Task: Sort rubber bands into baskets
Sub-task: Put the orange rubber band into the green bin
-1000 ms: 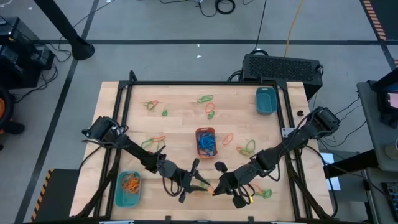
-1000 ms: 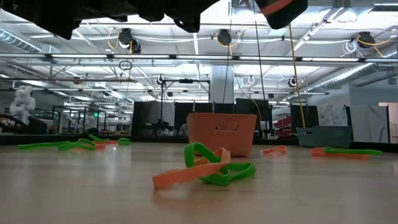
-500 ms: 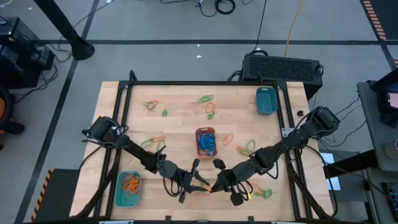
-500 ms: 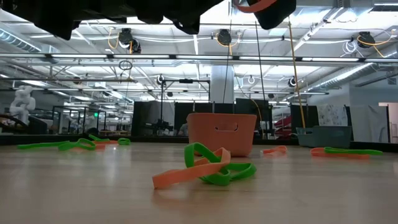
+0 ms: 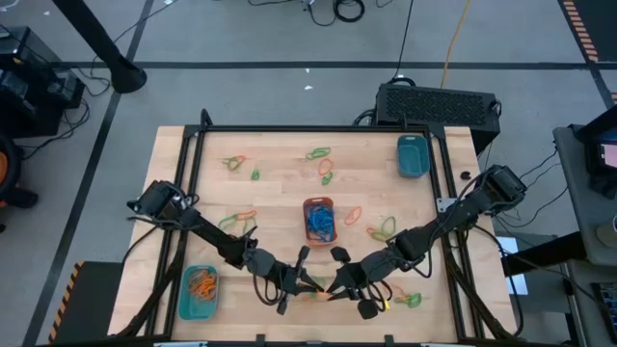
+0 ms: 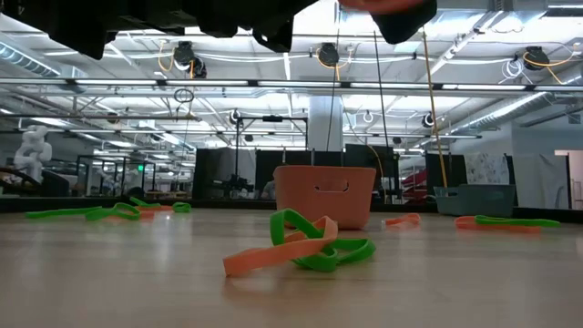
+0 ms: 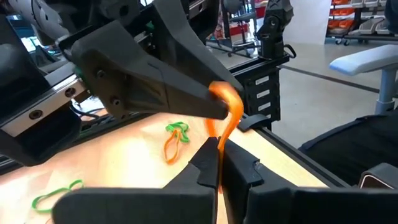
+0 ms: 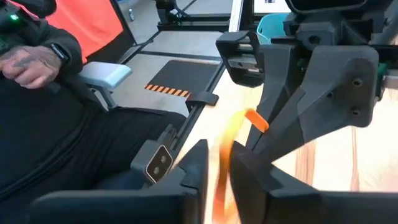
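Orange rubber band point(image 7: 225, 118), thin and stretchy, hangs between both claws near the orange plastic basket point(image 5: 319, 220): keep your left claw point(image 7: 219, 165) clenched on it and let the right claw point(image 8: 219, 163), whose grip I cannot tell, release fully before pulling away.

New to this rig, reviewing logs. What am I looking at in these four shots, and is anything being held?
Two dark robot arms work at a wooden table. One shot looks straight down, one looks level across the tabletop, and two come from cameras on the wrists. Loose rubber bands lie scattered; an orange basket sits mid-table, one teal basket near the left arm and another teal basket at the far right. At the near edge the left gripper is shut on an orange rubber band, whose other end the right gripper is releasing: a handover between arms.
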